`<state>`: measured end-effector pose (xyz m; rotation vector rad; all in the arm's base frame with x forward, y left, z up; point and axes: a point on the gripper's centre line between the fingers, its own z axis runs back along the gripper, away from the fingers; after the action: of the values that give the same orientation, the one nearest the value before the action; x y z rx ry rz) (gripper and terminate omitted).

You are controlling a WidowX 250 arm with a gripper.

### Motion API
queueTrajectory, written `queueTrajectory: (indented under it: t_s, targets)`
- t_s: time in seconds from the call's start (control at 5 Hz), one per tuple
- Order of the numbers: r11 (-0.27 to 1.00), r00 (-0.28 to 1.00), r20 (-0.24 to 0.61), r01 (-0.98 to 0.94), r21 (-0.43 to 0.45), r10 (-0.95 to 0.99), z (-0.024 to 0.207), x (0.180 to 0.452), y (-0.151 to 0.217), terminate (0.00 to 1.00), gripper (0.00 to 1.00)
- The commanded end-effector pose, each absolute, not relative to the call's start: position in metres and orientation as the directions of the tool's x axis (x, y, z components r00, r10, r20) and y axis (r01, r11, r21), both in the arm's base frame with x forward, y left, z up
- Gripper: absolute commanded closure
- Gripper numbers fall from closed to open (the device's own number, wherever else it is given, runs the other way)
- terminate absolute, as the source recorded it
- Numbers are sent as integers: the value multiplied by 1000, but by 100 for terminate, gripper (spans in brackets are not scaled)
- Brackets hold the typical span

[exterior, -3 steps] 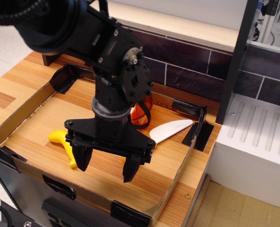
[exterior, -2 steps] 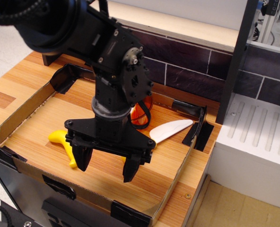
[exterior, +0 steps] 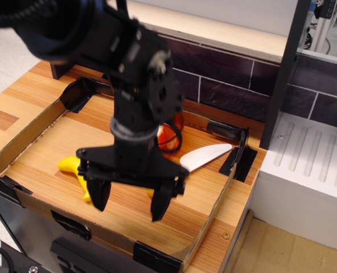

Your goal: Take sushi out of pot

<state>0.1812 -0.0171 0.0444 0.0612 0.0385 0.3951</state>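
My black gripper [exterior: 128, 203] hangs open and empty above the front part of the wooden tray floor, its two fingers [exterior: 100, 195] spread wide and pointing down. The orange translucent pot [exterior: 173, 135] stands behind the arm at the back of the tray, mostly hidden by the wrist. The sushi is hidden from view. The gripper is in front of the pot and apart from it.
A yellow banana [exterior: 74, 169] lies on the floor left of the gripper, partly behind the left finger. A white-bladed toy knife [exterior: 205, 154] lies to the right of the pot. Low cardboard walls [exterior: 211, 213] ring the tray. A white rack [exterior: 313, 170] stands at the right.
The arm has started to move: it now shows blurred and the gripper has barely shifted yet. The jaws stay open.
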Motion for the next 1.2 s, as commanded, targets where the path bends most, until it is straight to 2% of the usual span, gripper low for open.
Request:
queueTrajectory:
  t_s: [0.0,0.2,0.4,0.8,1.0]
  targets:
    - [825,822,62,-564,-48,566,92,211,-17,0,0]
    - [734,722,135,-675,-79,679,108,225,-13,0,0]
    - [571,556,137,-810,-130,820,123,244,-3,0,0]
    - [441,410,203,-886,-144,889,117,271,14,0,0]
    - [356,330,173,-923,-145,928,110,284,28,0,0]
